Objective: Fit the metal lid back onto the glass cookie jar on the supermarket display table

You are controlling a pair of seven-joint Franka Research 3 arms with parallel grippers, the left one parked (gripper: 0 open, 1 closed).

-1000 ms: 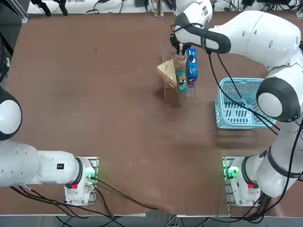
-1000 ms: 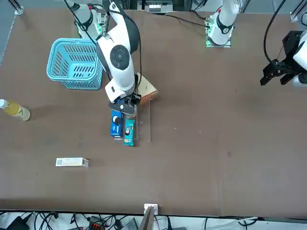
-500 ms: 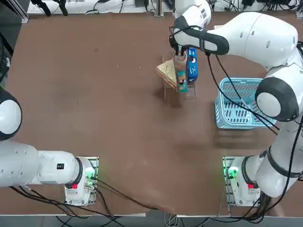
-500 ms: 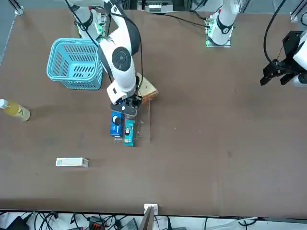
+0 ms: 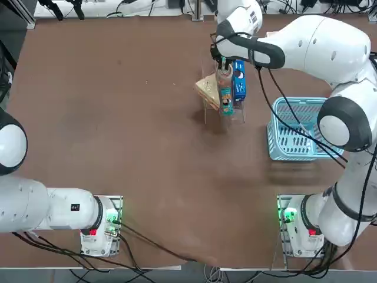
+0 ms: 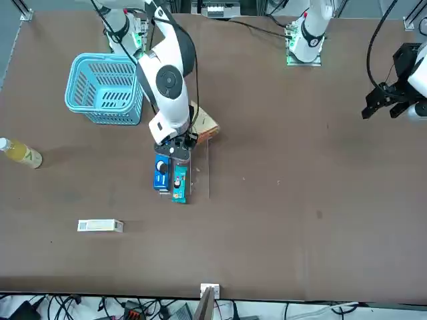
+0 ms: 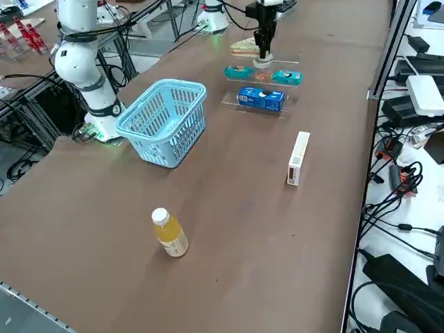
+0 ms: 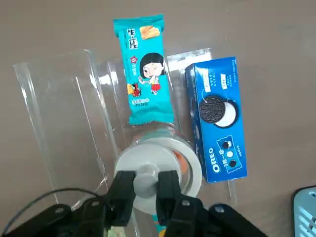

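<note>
Wrist view: metal lid (image 8: 159, 163) partly over jar (image 8: 190, 173)

Right gripper (image 8: 146, 186) down (fingers pinched)

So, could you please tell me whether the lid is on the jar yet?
Not properly yet. In the wrist view the lid covers only part of the jar's mouth, with the right hand gripping its knob. Whether it is touching the jar cannot be told.

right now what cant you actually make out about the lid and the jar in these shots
- Whether the metal lid is touching the jar: in the right wrist view it hides part of the rim of the glass cookie jar.
- The jar in the top view: the right gripper and arm cover it.
- Lid and jar in the front and right side views: too small, tucked under the gripper.
- The acrylic rack: cut off by the wrist view's edge.
</note>
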